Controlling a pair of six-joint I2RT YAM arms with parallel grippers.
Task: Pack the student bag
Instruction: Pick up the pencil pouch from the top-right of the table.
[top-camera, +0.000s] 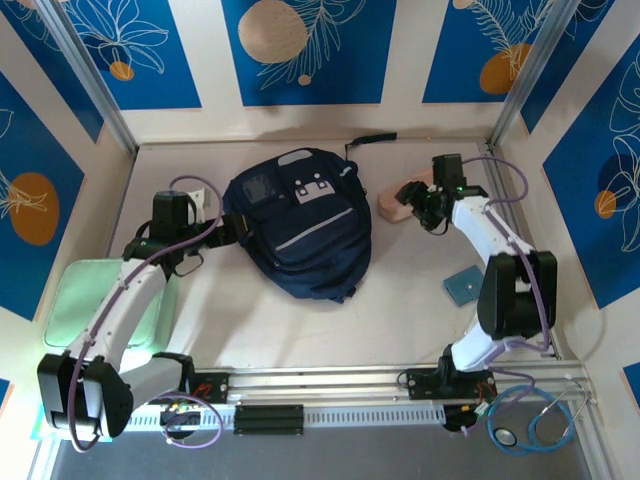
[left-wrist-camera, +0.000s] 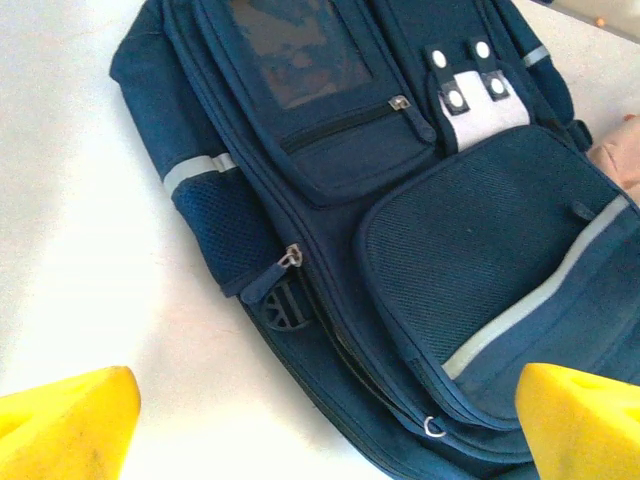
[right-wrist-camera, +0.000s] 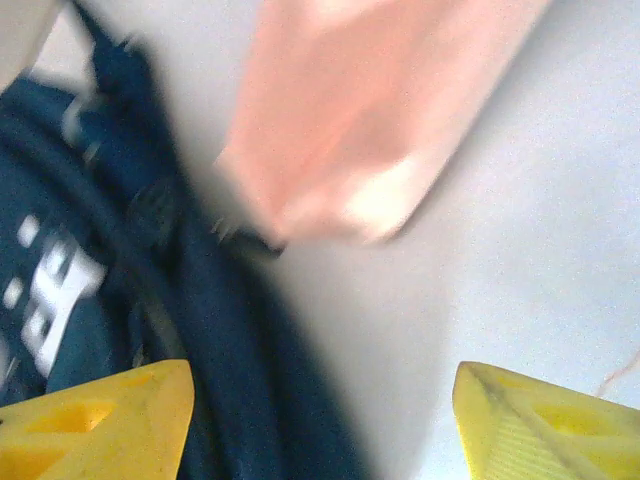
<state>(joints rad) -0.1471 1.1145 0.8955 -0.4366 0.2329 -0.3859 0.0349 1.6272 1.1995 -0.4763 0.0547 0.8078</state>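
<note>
We see the bag (top-camera: 300, 225) lying flat near the middle of the table (top-camera: 400, 320), front up, its white patch (top-camera: 305, 188) toward the far wall. The left gripper (top-camera: 226, 228) sits just at the bag's left edge. In the left wrist view this gripper (left-wrist-camera: 320, 430) is spread wide and holds nothing. One yellow finger (left-wrist-camera: 65, 425) is over bare table and the other is over the bag's (left-wrist-camera: 400, 250) mesh front pocket. We cannot tell whether either one touches. A zip pull (left-wrist-camera: 290, 257) hangs at the bag's side, near a grey stripe (left-wrist-camera: 195, 172).

The right gripper (top-camera: 415, 205) is beside the bag's right shoulder, at a pink pouch (top-camera: 392, 200). From its wrist camera the gripper (right-wrist-camera: 320, 420) is also wide and empty, with the pouch (right-wrist-camera: 370, 110) ahead of the gap and not between the fingers (right-wrist-camera: 545, 425). That view is blurred. The pouch lies just beside the bag (right-wrist-camera: 70, 260) — we cannot tell if they touch.

A teal square (top-camera: 463, 285) lies flat on the right, well apart from the bag, and a green tray (top-camera: 80, 290) lies at the left edge under the left arm.
</note>
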